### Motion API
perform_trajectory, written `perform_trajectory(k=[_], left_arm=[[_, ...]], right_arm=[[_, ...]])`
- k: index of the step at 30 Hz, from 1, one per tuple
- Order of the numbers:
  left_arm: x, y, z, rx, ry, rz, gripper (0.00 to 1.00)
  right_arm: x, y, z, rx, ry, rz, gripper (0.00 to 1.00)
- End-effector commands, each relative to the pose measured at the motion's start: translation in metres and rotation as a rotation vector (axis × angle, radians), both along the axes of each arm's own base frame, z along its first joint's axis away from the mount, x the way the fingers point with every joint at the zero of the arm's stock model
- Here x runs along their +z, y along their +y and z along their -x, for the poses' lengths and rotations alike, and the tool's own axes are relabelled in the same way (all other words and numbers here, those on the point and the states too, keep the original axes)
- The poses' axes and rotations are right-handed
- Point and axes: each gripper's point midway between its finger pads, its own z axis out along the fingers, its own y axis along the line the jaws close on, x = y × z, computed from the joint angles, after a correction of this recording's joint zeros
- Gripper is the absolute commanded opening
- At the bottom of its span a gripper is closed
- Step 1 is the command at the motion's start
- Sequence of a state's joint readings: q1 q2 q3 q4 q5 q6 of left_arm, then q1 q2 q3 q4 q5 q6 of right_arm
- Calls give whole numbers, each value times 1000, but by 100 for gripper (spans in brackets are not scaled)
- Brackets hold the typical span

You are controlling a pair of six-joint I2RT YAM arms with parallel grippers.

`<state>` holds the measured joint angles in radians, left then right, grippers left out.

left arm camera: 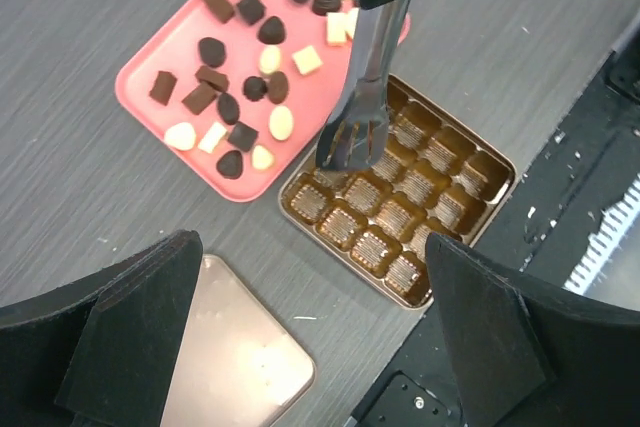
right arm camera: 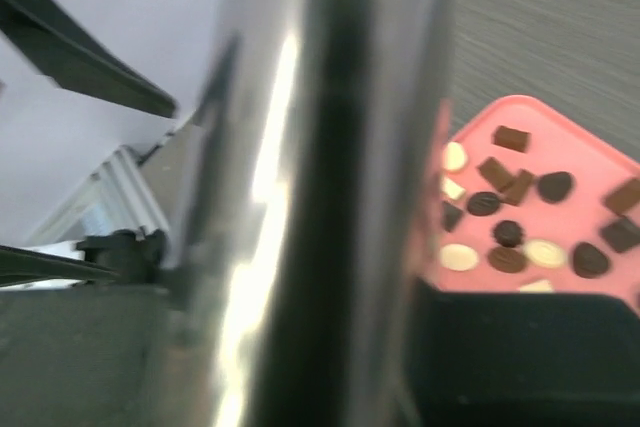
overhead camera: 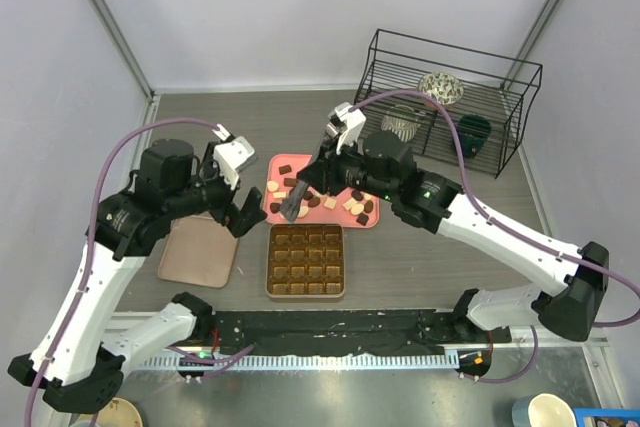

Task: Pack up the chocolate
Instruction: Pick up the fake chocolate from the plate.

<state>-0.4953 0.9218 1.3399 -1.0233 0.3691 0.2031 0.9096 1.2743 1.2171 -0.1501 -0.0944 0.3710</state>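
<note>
Right gripper (overhead camera: 322,183) clamped on dark metal tongs (left arm camera: 352,137), tips poised at the tray-box boundary, presumably to transfer pieces; whether they carry one is unclear. Left gripper (overhead camera: 232,213), jaws wide apart, holds nothing. The chocolate (left arm camera: 212,51) lies on the flat pink tray (left arm camera: 165,42); the gold-brown gridded box (left arm camera: 440,197) looks unfilled.

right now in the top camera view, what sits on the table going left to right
flat tan lid → gold-brown gridded box → black wire rack
</note>
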Motion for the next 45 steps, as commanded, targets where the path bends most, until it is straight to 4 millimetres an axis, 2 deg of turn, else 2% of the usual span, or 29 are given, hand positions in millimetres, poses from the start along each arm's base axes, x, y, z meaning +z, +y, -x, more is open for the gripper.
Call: perform_trajectory(k=[1, 4, 6, 7, 9, 10, 12, 13, 16, 17, 18, 19, 20, 21, 24, 25, 27, 28, 30, 33, 38, 39, 40, 45], left_arm=[[13, 15, -29, 198, -27, 43, 100], [-3, 28, -56, 319, 31, 42, 100], [-18, 36, -76, 385, 85, 34, 98], [-25, 48, -86, 442, 112, 37, 97], [-34, 58, -105, 497, 130, 43, 93], [-45, 68, -116, 535, 160, 36, 92], [-54, 72, -126, 536, 177, 42, 90], [-67, 76, -130, 552, 205, 29, 90], [-88, 86, -139, 569, 215, -1, 88], [-97, 87, -140, 566, 224, -16, 87], [-101, 88, -143, 542, 205, -39, 85], [-113, 90, -142, 527, 214, -61, 83], [-121, 90, -143, 517, 216, -75, 79], [-128, 91, -144, 510, 216, -86, 77], [-154, 88, -147, 488, 253, -91, 65], [-162, 87, -147, 480, 269, -87, 56], [-178, 85, -148, 471, 316, -100, 42], [-180, 85, -149, 469, 326, -105, 33], [-187, 86, -148, 466, 366, -115, 29], [-186, 87, -151, 473, 376, -94, 29], [-181, 92, -150, 505, 340, -87, 43], [-180, 93, -150, 513, 337, -88, 45], [-182, 94, -148, 518, 341, -90, 51], [-179, 97, -144, 535, 312, -93, 58]], right_arm=[[-7, -14, -35, -157, -100, 98, 1], [-20, -14, -52, -217, -105, 150, 1], [-19, -13, -62, -236, -120, 165, 1], [-22, -14, -69, -257, -120, 175, 1], [-27, -15, -87, -306, -113, 190, 1], [-30, -16, -95, -326, -105, 193, 1], [-36, -8, -109, -337, -98, 203, 1], [-38, -8, -116, -349, -100, 208, 1], [-46, 2, -135, -361, -121, 233, 1], [-37, 7, -141, -362, -141, 217, 1], [-50, 12, -149, -361, -136, 244, 1], [-50, 15, -153, -360, -142, 244, 1], [-43, 18, -160, -365, -155, 233, 1], [-55, 23, -167, -364, -147, 250, 1], [-53, 31, -181, -374, -185, 254, 1], [-62, 34, -187, -375, -191, 273, 1], [-54, 41, -194, -381, -228, 240, 1], [-58, 44, -197, -380, -234, 236, 1], [-52, 49, -200, -373, -273, 210, 1], [-54, 54, -205, -369, -300, 201, 5], [-65, 60, -212, -370, -300, 215, 16], [-71, 60, -213, -373, -296, 222, 21], [-73, 60, -214, -375, -295, 224, 22], [-88, 64, -217, -375, -285, 232, 34]])
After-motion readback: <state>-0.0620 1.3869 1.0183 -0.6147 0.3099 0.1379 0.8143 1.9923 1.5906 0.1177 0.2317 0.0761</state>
